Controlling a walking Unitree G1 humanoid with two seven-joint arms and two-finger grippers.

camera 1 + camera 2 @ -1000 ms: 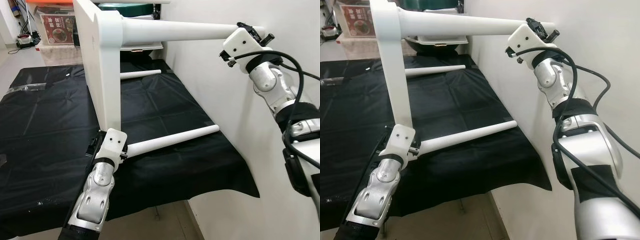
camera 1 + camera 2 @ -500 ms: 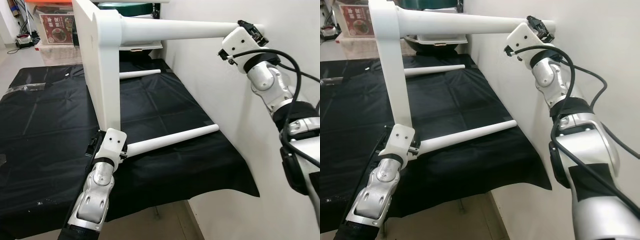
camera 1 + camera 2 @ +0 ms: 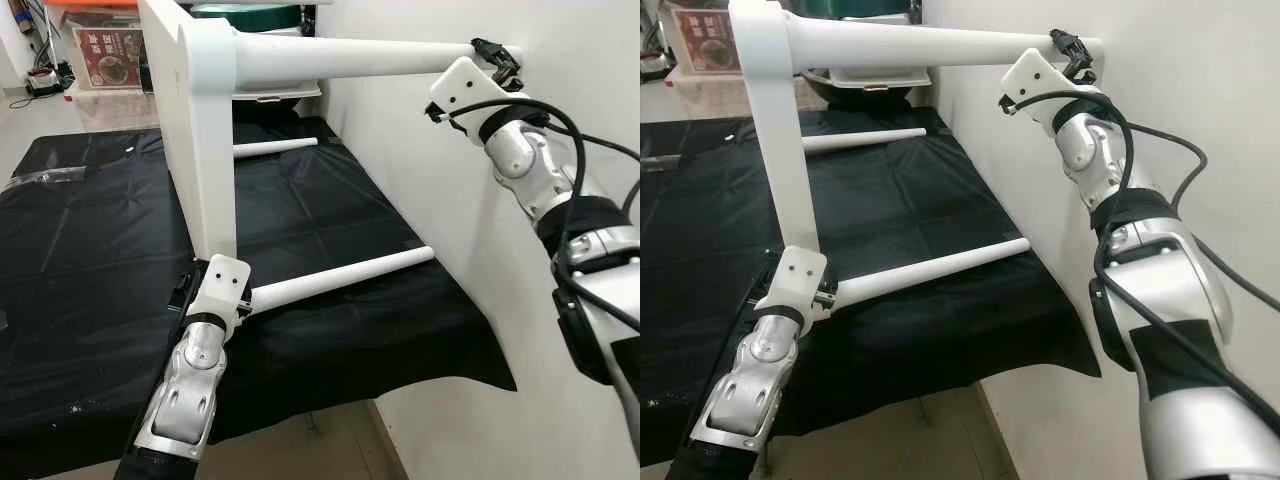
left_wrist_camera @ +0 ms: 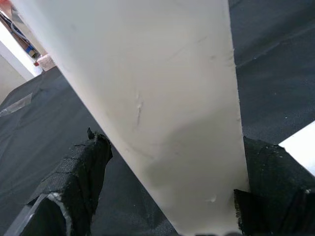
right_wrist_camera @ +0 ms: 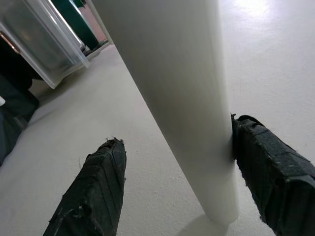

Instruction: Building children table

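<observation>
A white children's table lies on its side on a black cloth (image 3: pixel 90 230), its tabletop (image 3: pixel 190 130) standing upright. Three round legs stick out sideways toward the wall: an upper leg (image 3: pixel 340 58), a lower leg (image 3: pixel 340 277) and a far leg (image 3: pixel 275 147). My left gripper (image 3: pixel 215 290) is open around the tabletop's lower edge, with the white panel between both black fingers (image 4: pixel 74 177). My right gripper (image 3: pixel 495 55) is at the tip of the upper leg, right by the wall. It stands open around the leg (image 5: pixel 187 98), one finger (image 5: pixel 270 172) touching and the other apart.
A white wall (image 3: pixel 450 150) runs close along the right, just past the leg ends. A clear plastic bin (image 3: pixel 285 92) and a printed box (image 3: pixel 105 50) stand behind the table. The cloth's front edge drops off to the floor (image 3: pixel 330 440).
My right gripper has opened partway and shifted slightly left along the upper leg's tip. The left gripper stays open around the tabletop.
</observation>
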